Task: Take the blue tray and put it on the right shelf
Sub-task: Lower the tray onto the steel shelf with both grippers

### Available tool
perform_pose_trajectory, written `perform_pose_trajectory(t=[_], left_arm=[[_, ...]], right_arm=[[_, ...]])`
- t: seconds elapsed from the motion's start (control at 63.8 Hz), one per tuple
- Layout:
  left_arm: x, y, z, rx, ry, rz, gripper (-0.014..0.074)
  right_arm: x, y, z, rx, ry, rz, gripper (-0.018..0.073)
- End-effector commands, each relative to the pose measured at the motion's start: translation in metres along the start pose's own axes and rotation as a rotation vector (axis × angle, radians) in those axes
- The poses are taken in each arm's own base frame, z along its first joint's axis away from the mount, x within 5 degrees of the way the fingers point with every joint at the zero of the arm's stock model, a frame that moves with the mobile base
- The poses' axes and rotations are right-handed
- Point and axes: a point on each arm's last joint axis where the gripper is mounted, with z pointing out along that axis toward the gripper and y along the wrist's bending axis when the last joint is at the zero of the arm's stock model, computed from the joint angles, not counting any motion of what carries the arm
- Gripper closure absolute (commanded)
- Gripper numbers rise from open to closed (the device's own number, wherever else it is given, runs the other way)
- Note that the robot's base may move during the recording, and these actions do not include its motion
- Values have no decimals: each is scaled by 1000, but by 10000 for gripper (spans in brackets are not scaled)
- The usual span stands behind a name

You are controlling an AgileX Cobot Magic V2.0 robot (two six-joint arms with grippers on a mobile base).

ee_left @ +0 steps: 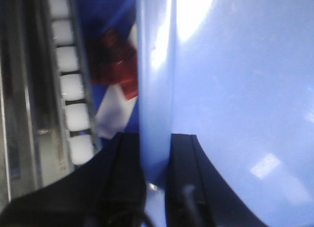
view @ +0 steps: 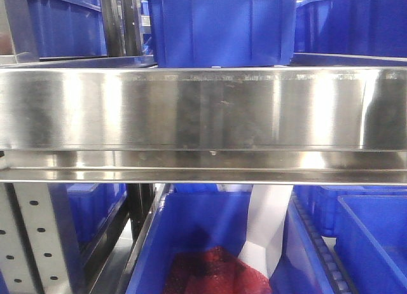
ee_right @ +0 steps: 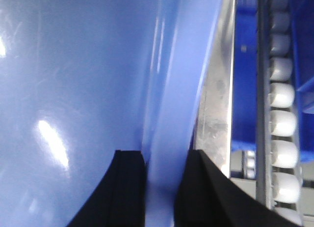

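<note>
The glossy light-blue tray (ee_left: 235, 89) fills most of the left wrist view, and its rolled left rim runs down between the black fingers of my left gripper (ee_left: 156, 138), which is shut on that rim. In the right wrist view the same tray (ee_right: 73, 65) spreads to the left, and my right gripper (ee_right: 167, 156) is shut on its right rim, one finger inside and one outside. The stainless steel right shelf (view: 203, 109) spans the front view with its broad shiny lip. The tray and both grippers are out of sight in that front view.
Deep dark-blue bins (view: 222, 27) stand on the shelf top. Below it, another bin (view: 191, 243) holds something red (view: 216, 272) and white paper (view: 267, 230). A perforated upright (view: 38, 237) stands lower left. White rollers (ee_right: 282, 124) and a steel rail (ee_right: 216, 104) run beside the tray's right rim.
</note>
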Motion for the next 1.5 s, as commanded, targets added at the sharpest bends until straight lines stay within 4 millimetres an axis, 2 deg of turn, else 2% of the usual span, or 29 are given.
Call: perform_pose_trajectory(t=[0.0,0.188,0.454,0.627,0.736,0.862,0.956,1.049,1.159,1.488], left_arm=[[-1,-21,-3,140,-10,2,645],[-10,-18,21,110,-31,-5,645],[-18,-14,24,74,-102,5,644],[-18,-12,37,62,-64,2,632],[-16,-10,48,47,-14,9,541],[-14,-9,57,36,23,6,325],[-15,-8,57,31,15,9,191],[-17,-7,57,10,0,20,108],[-18,-5,57,-6,-11,27,85],[-22,-3,52,-49,-37,70,86]], right_arm=[[-7,16,2,-125,-28,-19,503],[-17,16,31,-73,-20,-35,503],[-24,17,59,-44,3,-46,503],[-25,17,68,-39,23,-46,503],[-25,17,69,-40,20,-46,501],[-26,17,69,-36,16,-49,489],[-26,17,69,-32,14,-52,398],[-26,16,69,-22,12,-75,195],[-26,13,69,5,9,-89,-89],[-29,7,68,77,-11,-122,-76]])
